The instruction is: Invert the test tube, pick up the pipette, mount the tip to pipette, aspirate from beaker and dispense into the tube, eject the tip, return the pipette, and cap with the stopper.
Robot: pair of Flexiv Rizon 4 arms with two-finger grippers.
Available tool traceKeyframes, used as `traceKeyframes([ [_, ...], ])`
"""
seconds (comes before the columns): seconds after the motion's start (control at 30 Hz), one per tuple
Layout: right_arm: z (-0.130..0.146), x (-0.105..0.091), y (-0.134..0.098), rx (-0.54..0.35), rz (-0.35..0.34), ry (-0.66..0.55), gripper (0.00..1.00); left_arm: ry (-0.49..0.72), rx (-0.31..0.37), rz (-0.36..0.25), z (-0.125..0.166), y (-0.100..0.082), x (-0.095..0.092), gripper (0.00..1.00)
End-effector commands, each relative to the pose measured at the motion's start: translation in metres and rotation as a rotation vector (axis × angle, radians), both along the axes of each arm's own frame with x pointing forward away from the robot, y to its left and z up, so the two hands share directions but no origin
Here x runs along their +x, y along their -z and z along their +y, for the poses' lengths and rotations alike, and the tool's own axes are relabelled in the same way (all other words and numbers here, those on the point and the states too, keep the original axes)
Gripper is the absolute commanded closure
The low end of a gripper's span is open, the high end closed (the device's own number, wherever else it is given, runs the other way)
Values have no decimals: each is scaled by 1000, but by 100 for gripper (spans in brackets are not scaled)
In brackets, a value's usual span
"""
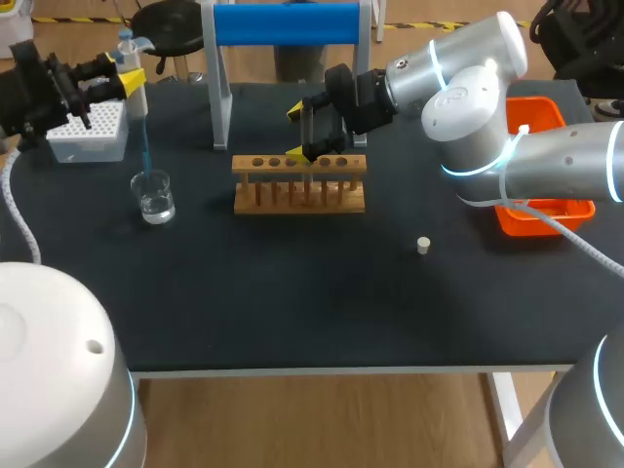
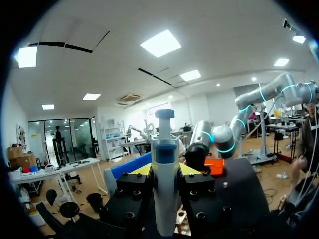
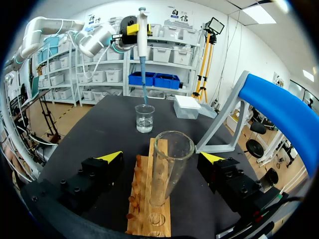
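Observation:
My left gripper (image 1: 125, 80) is shut on the white pipette (image 1: 135, 83), held upright; in the left wrist view the pipette (image 2: 164, 169) stands between the yellow fingers. Its blue tip (image 1: 144, 146) points down into the mouth of the glass beaker (image 1: 154, 195), which holds clear liquid. My right gripper (image 1: 312, 134) stands open at the wooden rack (image 1: 299, 182). A clear test tube (image 3: 169, 164) stands in the rack (image 3: 152, 199), mouth up, between the wide-apart fingers of the right gripper (image 3: 162, 158), touched by neither. A small pale stopper (image 1: 423, 245) lies on the table, right of the rack.
A white tip box (image 1: 90, 132) sits at the back left behind the beaker. A blue-topped stand (image 1: 288, 24) rises behind the rack. An orange bin (image 1: 541, 210) is at the right edge, partly under my right arm.

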State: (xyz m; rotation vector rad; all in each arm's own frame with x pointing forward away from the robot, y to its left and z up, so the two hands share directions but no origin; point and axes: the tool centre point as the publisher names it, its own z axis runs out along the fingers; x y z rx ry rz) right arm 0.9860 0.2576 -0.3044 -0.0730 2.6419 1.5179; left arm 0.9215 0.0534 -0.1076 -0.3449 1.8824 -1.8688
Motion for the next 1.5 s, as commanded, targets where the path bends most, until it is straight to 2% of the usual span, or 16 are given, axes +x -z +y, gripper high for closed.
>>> traceKeyframes([
  [0.03, 0, 1, -1, -2, 3, -4, 0, 19, 41, 30, -15, -24, 1, 100],
  [0.1, 0, 1, -1, -2, 3, -4, 0, 42, 17, 42, -24, -36, 2, 100],
  [0.17, 0, 1, -1, -2, 3, -4, 0, 56, 45, 53, -35, -47, 3, 100],
  [0.4, 0, 1, -1, -2, 3, -4, 0, 139, 56, 34, -76, -87, 7, 100],
  [0.47, 0, 1, -1, -2, 3, -4, 0, 178, 77, 3, -91, -98, 6, 100],
  [0.67, 0, 1, -1, -2, 3, -4, 0, 253, 60, -4, -124, -119, 13, 100],
  [1.0, 0, 1, -1, -2, 3, -4, 0, 428, -4, -3, -185, -129, 26, 100],
  [1.5, 0, 1, -1, -2, 3, -4, 0, 428, -4, -3, -185, -129, 26, 100],
])
